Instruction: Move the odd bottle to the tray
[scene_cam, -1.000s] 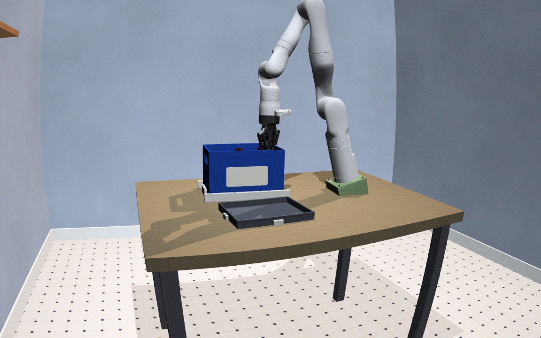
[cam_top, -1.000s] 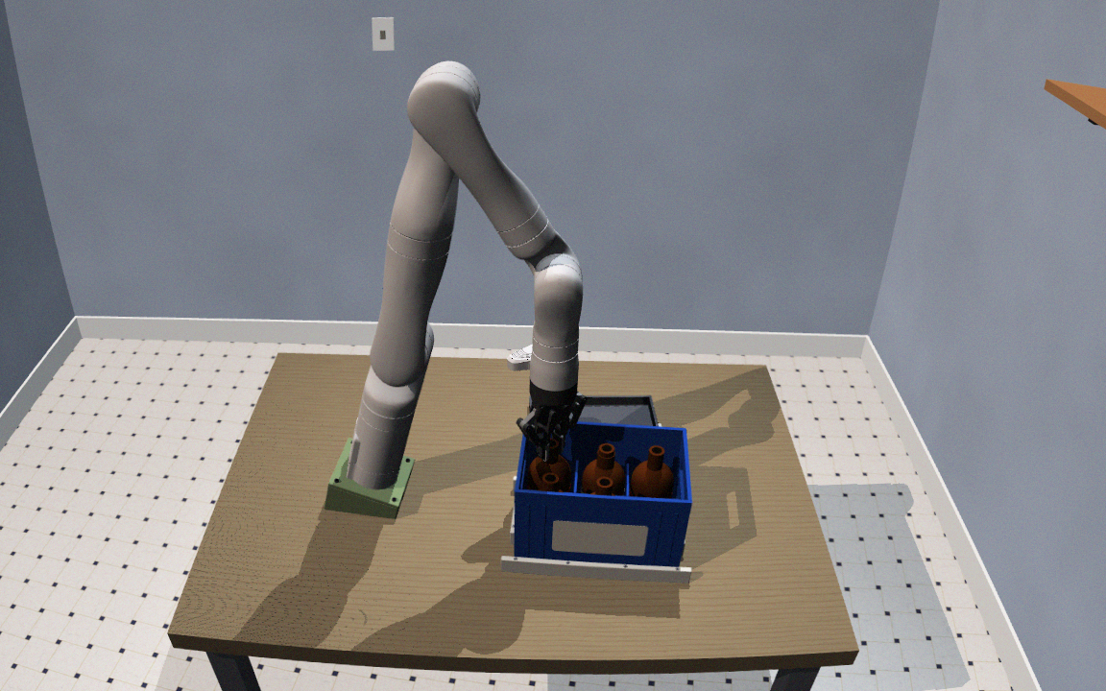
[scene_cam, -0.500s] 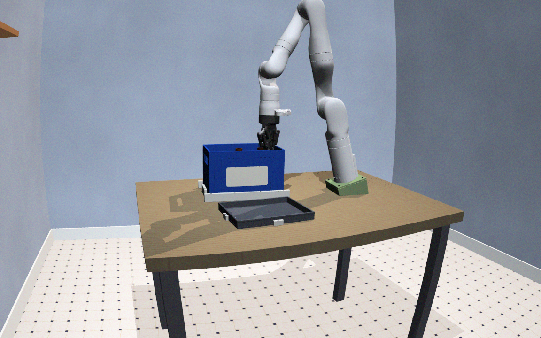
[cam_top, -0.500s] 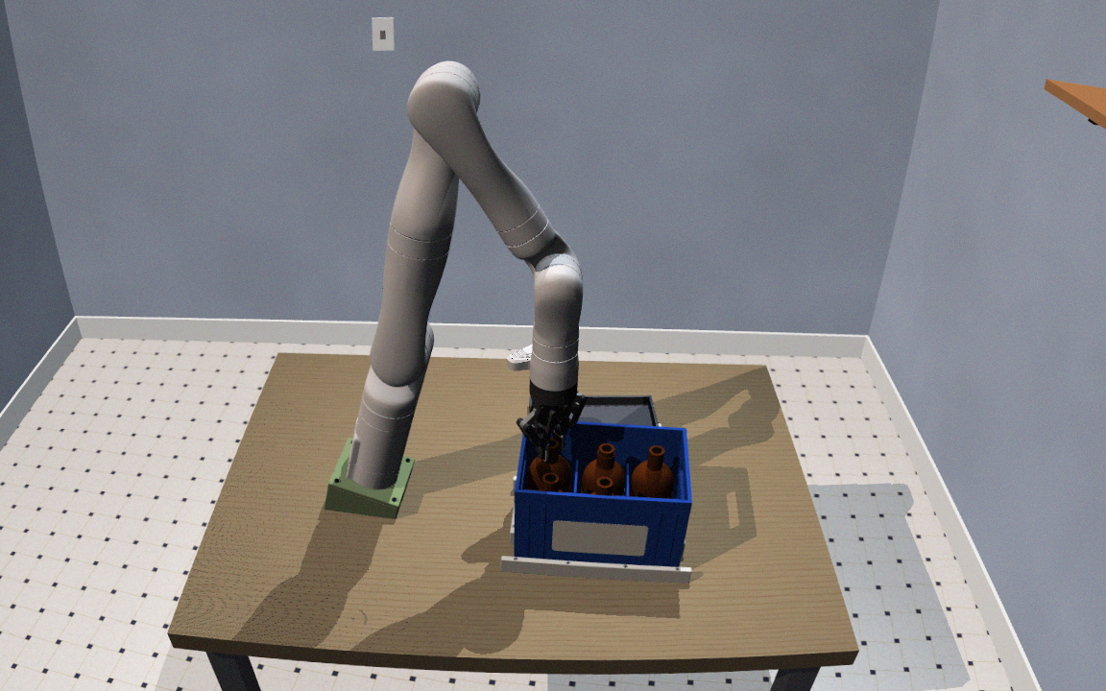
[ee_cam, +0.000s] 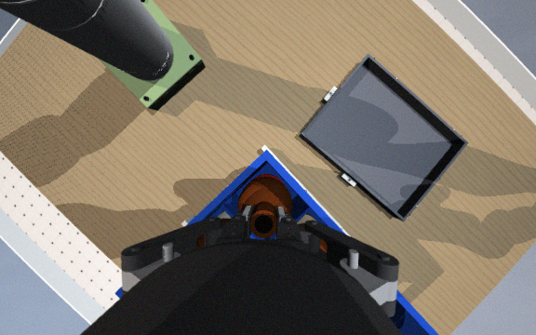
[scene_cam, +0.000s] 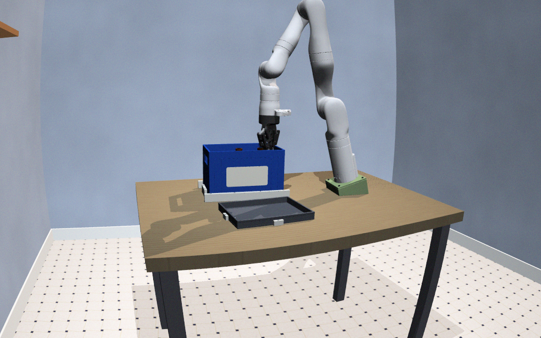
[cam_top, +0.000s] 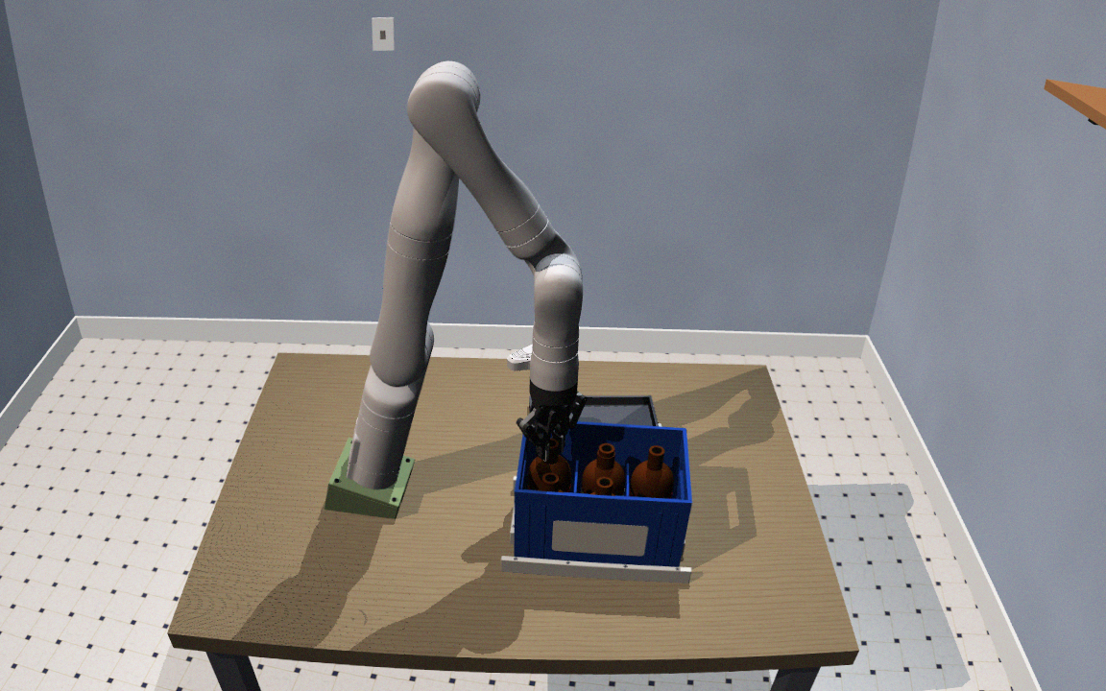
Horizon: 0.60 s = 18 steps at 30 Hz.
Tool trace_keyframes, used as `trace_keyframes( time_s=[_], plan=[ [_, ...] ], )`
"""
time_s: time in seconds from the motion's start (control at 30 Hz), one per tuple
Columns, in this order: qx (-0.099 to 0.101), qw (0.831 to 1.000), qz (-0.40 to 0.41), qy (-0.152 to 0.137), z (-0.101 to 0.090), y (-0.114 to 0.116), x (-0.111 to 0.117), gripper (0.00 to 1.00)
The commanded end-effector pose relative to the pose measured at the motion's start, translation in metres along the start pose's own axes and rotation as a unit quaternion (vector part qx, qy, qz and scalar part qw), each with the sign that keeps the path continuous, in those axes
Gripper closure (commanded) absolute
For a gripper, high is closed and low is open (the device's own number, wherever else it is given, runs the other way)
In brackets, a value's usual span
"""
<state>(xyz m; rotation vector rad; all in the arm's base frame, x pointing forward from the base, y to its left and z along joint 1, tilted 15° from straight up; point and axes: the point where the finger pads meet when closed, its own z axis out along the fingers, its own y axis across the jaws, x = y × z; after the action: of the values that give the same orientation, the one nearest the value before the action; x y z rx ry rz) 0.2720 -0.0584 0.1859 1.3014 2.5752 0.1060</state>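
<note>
My gripper (cam_top: 546, 452) (scene_cam: 268, 148) (ee_cam: 264, 215) points down into the blue crate (cam_top: 531, 531) (scene_cam: 213, 176) (ee_cam: 288, 178). It is shut on the neck of the brown back left bottle (cam_top: 537, 474) (ee_cam: 265, 190), as the top camera sees it. That bottle stands upright in its corner compartment. The front left bottle (cam_top: 550, 478), back middle bottle (cam_top: 598, 472), front middle bottle (cam_top: 604, 484) and back right bottle (cam_top: 651, 477) also stand in the crate. I cannot tell their neck thicknesses apart surely. The dark tray (cam_top: 617, 398) (scene_cam: 255, 222) (ee_cam: 366, 116) holds nothing.
White strips (cam_top: 595, 569) (scene_cam: 247, 195) run along the crate's base. Small white blocks (scene_cam: 278, 222) (ee_cam: 349, 180) touch the tray's sides. The tray lies beside the crate's long side. The arm's green base (cam_top: 368, 501) (scene_cam: 354, 187) (ee_cam: 180, 51) stands apart from both on the table.
</note>
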Motion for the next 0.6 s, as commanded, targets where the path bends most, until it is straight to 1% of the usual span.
trace_keyframes(
  time_s=[0.0,0.5,0.53,0.57],
  plan=[
    [0.0,1.0,0.0,0.0,0.0002,0.0,0.0,1.0],
    [0.0,1.0,0.0,0.0,0.0002,0.0,0.0,1.0],
    [0.0,1.0,0.0,0.0,0.0002,0.0,0.0,0.36],
    [0.0,1.0,0.0,0.0,0.0002,0.0,0.0,0.36]
  ],
)
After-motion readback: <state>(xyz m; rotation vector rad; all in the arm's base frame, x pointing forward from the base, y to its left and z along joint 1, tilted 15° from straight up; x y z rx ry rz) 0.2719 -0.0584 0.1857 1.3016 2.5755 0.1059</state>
